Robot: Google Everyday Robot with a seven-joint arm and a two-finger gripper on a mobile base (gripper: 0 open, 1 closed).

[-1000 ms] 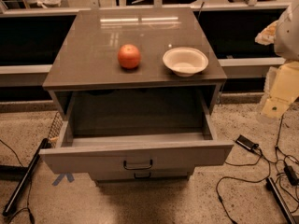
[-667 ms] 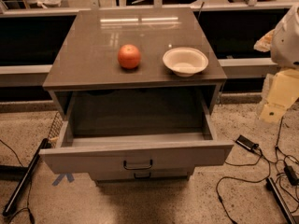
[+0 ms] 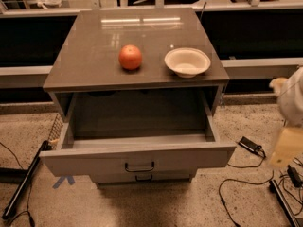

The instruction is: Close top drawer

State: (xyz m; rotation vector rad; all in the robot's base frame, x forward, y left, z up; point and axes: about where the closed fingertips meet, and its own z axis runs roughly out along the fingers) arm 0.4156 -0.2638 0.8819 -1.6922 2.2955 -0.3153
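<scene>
The top drawer point(image 3: 94, 163) of the grey-brown cabinet is pulled far out towards me, and its inside is empty. Its flat front carries a small dark bail handle point(image 3: 139, 167) at centre. The handle of a lower drawer point(image 3: 143, 178) peeps out just below it. My gripper point(image 3: 287, 148) hangs blurred at the right edge of the camera view, level with the drawer front and well to the right of it, touching nothing.
An orange-red fruit point(image 3: 130, 57) and a white bowl point(image 3: 187, 62) sit on the cabinet top point(image 3: 94, 56). Black cables and a small black box point(image 3: 250, 145) lie on the speckled floor at right. A dark bar point(image 3: 23, 183) lies at left, near blue tape point(image 3: 63, 180).
My gripper and arm have dropped lower at the right edge of the view. The drawer, fruit and bowl have not moved relative to each other.
</scene>
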